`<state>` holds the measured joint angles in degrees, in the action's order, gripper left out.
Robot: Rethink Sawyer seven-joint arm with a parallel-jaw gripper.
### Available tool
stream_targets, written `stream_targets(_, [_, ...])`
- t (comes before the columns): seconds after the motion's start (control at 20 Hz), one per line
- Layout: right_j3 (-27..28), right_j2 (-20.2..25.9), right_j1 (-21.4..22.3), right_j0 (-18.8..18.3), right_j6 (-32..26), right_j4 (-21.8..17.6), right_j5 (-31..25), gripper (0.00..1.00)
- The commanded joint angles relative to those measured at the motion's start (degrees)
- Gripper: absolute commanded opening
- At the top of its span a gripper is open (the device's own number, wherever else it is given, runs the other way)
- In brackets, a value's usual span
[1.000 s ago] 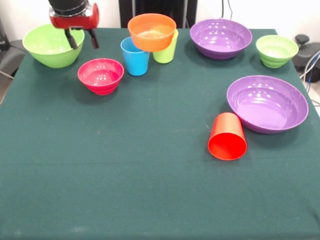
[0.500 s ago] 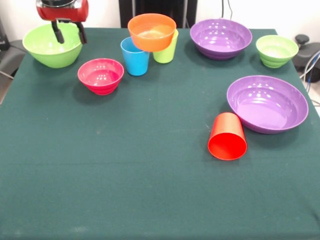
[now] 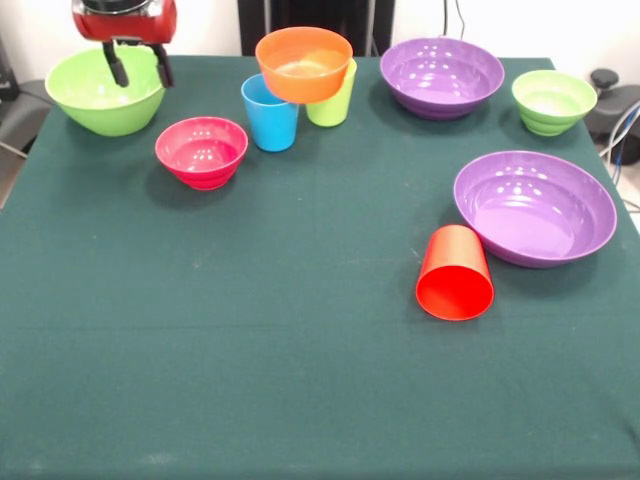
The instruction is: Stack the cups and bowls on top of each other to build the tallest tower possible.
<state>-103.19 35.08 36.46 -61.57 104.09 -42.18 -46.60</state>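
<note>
Hovering hand [image 3: 138, 68] spread over large green bowl [image 3: 105, 92], empty

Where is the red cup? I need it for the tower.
In the front view, the red cup lies tipped on its side right of centre, just beside the nearer purple bowl.

You have two purple bowls [image 3: 442, 75] [image 3: 535, 206], lime green bowls large [image 3: 104, 90] and small [image 3: 553, 100], plus pink [image 3: 201, 151] and orange [image 3: 304, 63] ones. Your cups run sky blue [image 3: 270, 113], lime green [image 3: 334, 100] and red [image 3: 455, 273]; the table cloth [image 3: 250, 350] is dark green.
</note>
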Motion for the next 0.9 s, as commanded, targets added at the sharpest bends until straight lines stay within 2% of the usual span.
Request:
stream_targets(0.05, [0.6,-2.1,-4.3,0.2,-5.3,-3.4,3.7,1.0])
stream_targets(0.5, [3.0,-1.8,-6.7,-0.9,-6.8,-4.3,3.3,1.0])
stream_targets(0.9, [3.8,-2.2,-8.7,-0.5,-5.6,-5.5,5.1,1.0])
